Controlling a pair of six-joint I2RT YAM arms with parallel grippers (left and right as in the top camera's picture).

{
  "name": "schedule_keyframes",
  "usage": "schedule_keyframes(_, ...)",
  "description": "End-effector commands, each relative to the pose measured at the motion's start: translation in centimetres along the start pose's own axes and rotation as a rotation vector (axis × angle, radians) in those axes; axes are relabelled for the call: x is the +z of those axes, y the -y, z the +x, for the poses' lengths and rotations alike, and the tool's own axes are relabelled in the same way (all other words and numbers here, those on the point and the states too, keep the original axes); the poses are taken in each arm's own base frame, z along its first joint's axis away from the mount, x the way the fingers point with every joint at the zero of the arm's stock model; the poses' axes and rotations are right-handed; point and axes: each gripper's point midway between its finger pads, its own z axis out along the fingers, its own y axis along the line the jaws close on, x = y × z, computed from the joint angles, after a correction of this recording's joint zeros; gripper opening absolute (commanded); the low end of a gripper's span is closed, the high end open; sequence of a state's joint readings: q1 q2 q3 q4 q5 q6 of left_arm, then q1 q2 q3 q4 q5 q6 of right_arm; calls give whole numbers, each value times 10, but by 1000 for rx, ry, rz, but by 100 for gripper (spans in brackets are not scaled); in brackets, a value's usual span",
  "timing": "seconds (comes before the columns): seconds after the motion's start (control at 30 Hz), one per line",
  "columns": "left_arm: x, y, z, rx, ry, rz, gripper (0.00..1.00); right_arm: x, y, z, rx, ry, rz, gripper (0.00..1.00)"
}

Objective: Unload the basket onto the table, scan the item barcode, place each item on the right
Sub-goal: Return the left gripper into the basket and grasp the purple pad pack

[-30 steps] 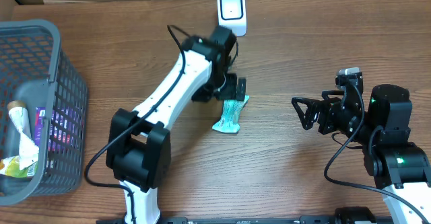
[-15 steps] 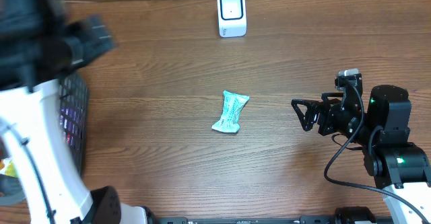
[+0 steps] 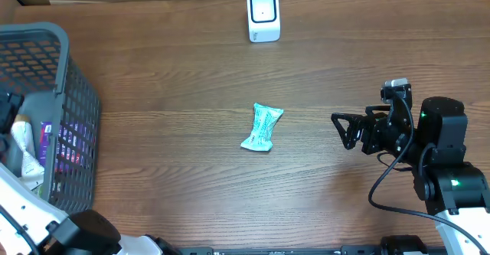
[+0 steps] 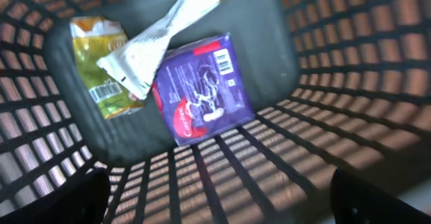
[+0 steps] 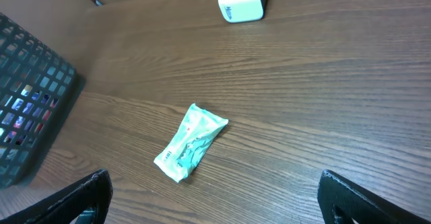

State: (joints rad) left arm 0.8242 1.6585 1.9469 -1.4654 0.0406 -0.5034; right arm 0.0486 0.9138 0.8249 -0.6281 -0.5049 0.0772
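One green packet (image 3: 262, 129) lies loose mid-table, nearer than the scanner (image 3: 263, 14), left gripper (image 4: 215, 200) wide and empty over the basket (image 3: 76, 102), right gripper (image 3: 346, 130) wide and empty, so scanning likely remains.

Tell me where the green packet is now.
Overhead, the packet lies at the middle of the table, nearer the robot than the scanner, with the right gripper to its right, not touching it.

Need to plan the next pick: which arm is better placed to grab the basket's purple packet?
Left. The left gripper hangs open over the basket, purple packet below it; the right gripper sits across the table.
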Motion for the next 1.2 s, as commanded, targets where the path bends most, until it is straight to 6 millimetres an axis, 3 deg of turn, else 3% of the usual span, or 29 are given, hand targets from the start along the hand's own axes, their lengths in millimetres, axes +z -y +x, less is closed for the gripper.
schedule_keyframes(0.0, 37, -8, 16, -27, -87, -24, 93, -5, -7, -14, -31, 33, -4, 98)
schedule_keyframes(0.23, 109, -25, 42, -31, -153, -61, 86, -5, -6, -13, -30, 30, -3, 98)
schedule_keyframes(0.47, 150, -37, 58, -34, -157, -68, 76, -3, -4, -10, -20, 14, -1, 98)
schedule_keyframes(0.73, 178, -46, 65, -31, -124, -77, 66, 7, 2, -4, 4, -28, 4, 98)
schedule_keyframes(1.17, 209, -65, 79, -34, -87, -112, 61, 9, 4, -2, 9, -36, 6, 98)
